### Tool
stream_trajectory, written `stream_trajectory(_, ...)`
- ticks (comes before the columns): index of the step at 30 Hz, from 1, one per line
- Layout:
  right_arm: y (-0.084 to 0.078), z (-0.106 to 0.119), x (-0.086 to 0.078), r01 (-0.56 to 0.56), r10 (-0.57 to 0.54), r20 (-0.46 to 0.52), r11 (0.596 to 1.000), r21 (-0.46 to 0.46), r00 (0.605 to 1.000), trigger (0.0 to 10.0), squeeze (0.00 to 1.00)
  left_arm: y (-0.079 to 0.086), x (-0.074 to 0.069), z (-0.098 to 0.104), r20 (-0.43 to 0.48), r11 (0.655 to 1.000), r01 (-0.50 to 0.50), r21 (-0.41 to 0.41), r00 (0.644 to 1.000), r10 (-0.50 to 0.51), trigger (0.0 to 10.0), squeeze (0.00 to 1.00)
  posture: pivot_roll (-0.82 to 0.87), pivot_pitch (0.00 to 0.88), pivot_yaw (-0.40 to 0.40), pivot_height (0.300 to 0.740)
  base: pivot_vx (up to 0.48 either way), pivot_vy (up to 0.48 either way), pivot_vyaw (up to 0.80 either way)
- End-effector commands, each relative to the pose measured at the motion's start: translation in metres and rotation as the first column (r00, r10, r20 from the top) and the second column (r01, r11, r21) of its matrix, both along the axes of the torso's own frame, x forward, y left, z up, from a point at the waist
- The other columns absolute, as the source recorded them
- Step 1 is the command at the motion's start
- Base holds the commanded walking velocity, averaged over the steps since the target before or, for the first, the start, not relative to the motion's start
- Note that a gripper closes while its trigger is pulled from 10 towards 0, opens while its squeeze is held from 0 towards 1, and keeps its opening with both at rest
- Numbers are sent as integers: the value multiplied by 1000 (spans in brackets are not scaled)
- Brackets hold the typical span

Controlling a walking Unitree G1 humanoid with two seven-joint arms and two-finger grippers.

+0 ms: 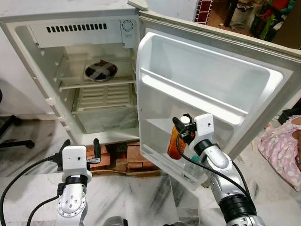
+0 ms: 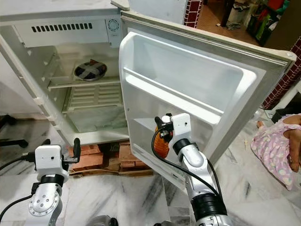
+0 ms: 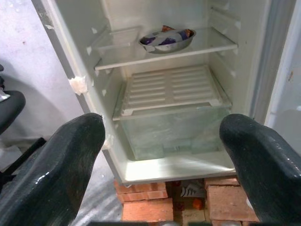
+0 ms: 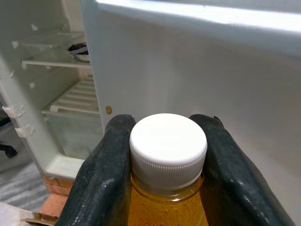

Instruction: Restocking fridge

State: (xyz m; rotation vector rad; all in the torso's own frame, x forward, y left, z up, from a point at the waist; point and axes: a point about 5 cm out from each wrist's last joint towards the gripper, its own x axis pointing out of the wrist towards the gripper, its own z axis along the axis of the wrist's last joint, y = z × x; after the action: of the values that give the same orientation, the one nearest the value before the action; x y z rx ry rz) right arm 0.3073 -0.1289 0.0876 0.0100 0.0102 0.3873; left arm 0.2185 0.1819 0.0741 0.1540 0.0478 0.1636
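A small white fridge (image 1: 28,42) stands open on bricks, its door (image 1: 211,80) swung out to the right. My right gripper (image 1: 180,128) is shut on the neck of a bottle of amber liquid (image 1: 177,144) with a white cap (image 4: 168,148), held in front of the lower inside of the door, just above the bottom door shelf (image 1: 186,172). My left gripper (image 1: 80,146) is open and holds nothing, low in front of the fridge's bottom edge. A metal bowl (image 1: 100,70) sits on the upper glass shelf inside.
A clear crisper drawer (image 3: 174,129) with a slatted cover fills the fridge bottom. Red bricks (image 1: 120,157) lie under the fridge. A black chair base (image 1: 11,136) is at far left. A person in pink patterned cloth (image 1: 284,148) sits at the right, on the marble floor.
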Motion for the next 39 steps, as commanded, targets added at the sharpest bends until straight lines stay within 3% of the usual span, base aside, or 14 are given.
stream_trajectory(1,0,3,1,0,0,18,1000,9,1000,10000,0,1,0,4,13,1000,-11,15,1000,11,10000,0,17,87,-5,660,0,0,0)
stream_trajectory(29,6,0,-1,-16,15,10,999,31,1000,10000,0,4,1,5,15,997,-59,40,998,59,10000,0,26,101,-8,646,0,0,0)
stream_trajectory(39,7,0,0,-17,17,10,999,32,1000,10000,0,2,4,5,18,998,-55,41,998,54,10000,0,26,101,-6,614,0,0,0)
